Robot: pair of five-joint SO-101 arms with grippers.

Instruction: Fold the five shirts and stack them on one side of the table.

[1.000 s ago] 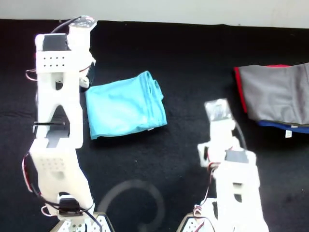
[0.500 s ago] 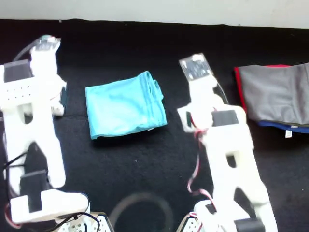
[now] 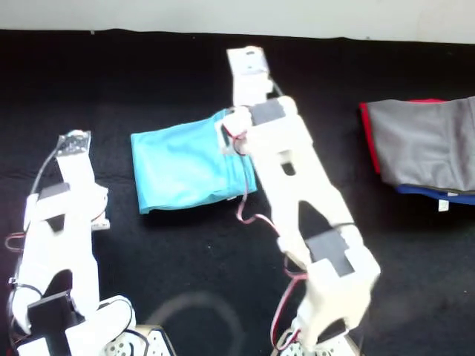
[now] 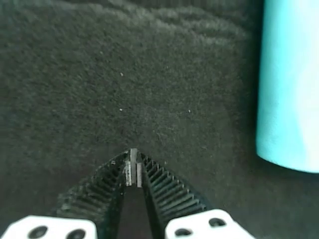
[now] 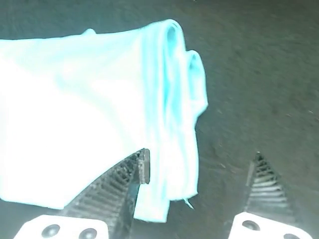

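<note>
A folded cyan shirt (image 3: 185,163) lies on the black cloth left of centre. My right arm (image 3: 274,141) stretches across the table over the shirt's right, bunched edge. In the right wrist view my right gripper (image 5: 201,155) is open, one finger (image 5: 130,174) over the cyan shirt (image 5: 75,109) and the other over bare cloth, the bunched edge lying between them. My left arm (image 3: 67,208) stands left of the shirt. The left gripper (image 4: 133,169) is shut on nothing above bare cloth, with the cyan shirt (image 4: 289,84) off to its side.
A stack of folded shirts (image 3: 423,144) sits at the right edge of the table, grey on top with red and blue showing beneath. The black table cloth (image 3: 163,81) reaches a pale wall at the back.
The right arm swung from the front right up and leftward to the cyan shirt's right edge. The left arm drew back from the far left corner toward the front left.
</note>
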